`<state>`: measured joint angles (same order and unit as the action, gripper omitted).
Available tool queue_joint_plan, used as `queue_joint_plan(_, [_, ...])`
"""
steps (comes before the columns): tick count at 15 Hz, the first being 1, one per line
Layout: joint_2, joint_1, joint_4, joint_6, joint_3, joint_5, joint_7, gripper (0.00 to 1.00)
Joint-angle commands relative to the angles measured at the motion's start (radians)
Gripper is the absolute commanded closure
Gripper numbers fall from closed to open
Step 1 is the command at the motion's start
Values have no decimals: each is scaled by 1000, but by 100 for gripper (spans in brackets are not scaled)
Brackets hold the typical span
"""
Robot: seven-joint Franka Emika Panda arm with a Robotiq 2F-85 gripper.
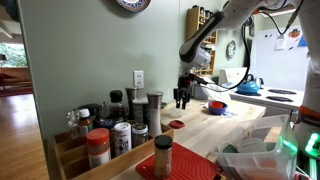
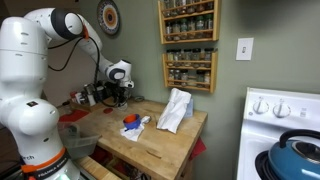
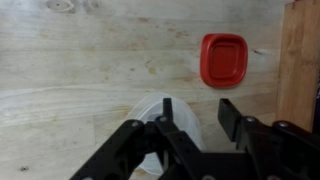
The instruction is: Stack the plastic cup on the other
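In the wrist view a clear plastic cup [image 3: 150, 125] lies on the wooden countertop [image 3: 80, 70] under my gripper [image 3: 197, 108]. A red square plastic lid lies on the wood beyond it, to the upper right. The gripper is open. Its left finger is over the clear cup's rim and its right finger is over bare wood. It holds nothing. In both exterior views the gripper [image 1: 182, 97] [image 2: 118, 92] hangs just above the counter. The clear cup can be made out faintly in the first.
A rack of spice jars [image 1: 110, 135] fills the near end of the counter. A red and blue item [image 2: 131, 123] and a white cloth [image 2: 175, 110] lie on the counter. A stove with a blue kettle [image 2: 298, 155] stands beside it. A wall spice shelf [image 2: 188, 45] hangs above.
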<state>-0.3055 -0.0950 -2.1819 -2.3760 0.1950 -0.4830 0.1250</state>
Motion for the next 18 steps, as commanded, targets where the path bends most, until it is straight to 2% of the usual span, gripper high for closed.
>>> queue_joint_plan(1, [9, 32, -31, -27, 25, -87, 85, 80])
queue_joint_plan(3, [14, 35, -34, -28, 24, -105, 112, 95])
queue_joint_plan(4, [16, 35, -35, -29, 24, -110, 125, 99])
queue_joint_plan(11, [64, 15, -48, -12, 7, -48, 119, 99])
queue_joint_plan(15, [103, -11, -54, 42, -25, 154, 35, 99])
queue_joint_plan(18, [94, -19, -38, 48, -27, 256, 6, 99])
